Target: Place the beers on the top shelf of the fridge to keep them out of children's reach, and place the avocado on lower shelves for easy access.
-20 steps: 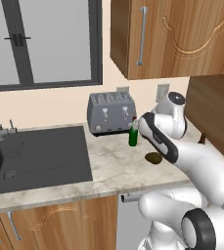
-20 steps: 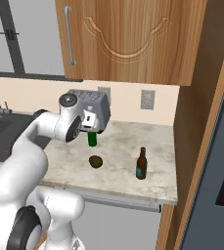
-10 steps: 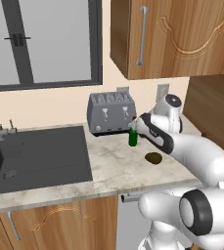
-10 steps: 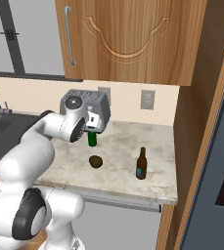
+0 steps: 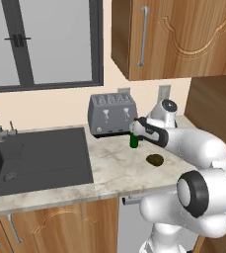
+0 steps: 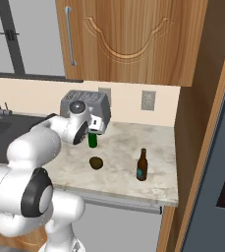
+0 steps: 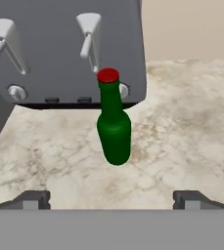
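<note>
The green beer with a red cap stands upright on the counter in front of the toaster; it also shows as the green bottle. My gripper is open just above and in front of it, with the fingertips spread wide to either side and nothing between them. The hand hovers over the bottle's neck. The brown beer stands further right on the counter. The avocado lies between them, nearer the front. The fridge stands at the far right; its shelves are hidden.
A grey toaster stands against the wall right behind the green bottle. A dark sink with a tap lies to the left. Wooden wall cabinets hang overhead, and a wooden side panel separates counter and fridge.
The hand has sunk slightly towards the green bottle and the arm's elbow has swung higher. Both bottles and the avocado have stayed where they were.
</note>
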Controlling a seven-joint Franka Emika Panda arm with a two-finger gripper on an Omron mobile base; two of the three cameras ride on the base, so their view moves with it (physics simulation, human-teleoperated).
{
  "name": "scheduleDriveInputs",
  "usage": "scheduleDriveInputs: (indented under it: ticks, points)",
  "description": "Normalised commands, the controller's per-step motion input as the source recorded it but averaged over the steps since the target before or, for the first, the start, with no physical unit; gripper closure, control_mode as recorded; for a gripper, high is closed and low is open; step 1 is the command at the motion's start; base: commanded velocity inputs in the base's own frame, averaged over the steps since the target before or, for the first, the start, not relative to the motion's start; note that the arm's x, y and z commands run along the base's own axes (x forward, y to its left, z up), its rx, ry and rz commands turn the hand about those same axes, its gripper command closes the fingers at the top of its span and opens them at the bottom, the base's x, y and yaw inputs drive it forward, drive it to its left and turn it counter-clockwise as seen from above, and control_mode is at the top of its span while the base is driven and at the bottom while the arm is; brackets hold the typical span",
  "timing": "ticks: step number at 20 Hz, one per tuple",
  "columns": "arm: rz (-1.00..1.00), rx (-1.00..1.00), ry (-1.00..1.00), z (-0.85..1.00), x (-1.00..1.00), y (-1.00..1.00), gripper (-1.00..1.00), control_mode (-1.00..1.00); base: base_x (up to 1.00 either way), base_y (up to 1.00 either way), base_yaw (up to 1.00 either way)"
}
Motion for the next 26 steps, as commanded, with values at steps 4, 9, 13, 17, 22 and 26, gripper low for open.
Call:
scheduleDriveInputs:
  ticks: [4,9,13,17,22,26]
  points:
    - [0.00,0.00,0.00,-0.19,0.32,0.00,-1.00,-1.00,0.00,0.00,0.00]
    - [0.00,0.00,0.00,-0.16,0.36,0.05,-1.00,-1.00,0.00,0.00,0.00]
    - [0.00,0.00,0.00,-0.16,0.35,0.09,-1.00,-1.00,0.00,0.00,0.00]
    - [0.00,0.00,0.00,-0.16,0.34,0.09,-1.00,-1.00,0.00,0.00,0.00]
    - [0.00,0.00,0.00,-0.17,0.28,0.00,-1.00,-1.00,0.00,0.00,0.00]
    - [0.00,0.00,0.00,-0.17,0.29,0.00,-1.00,-1.00,0.00,0.00,0.00]
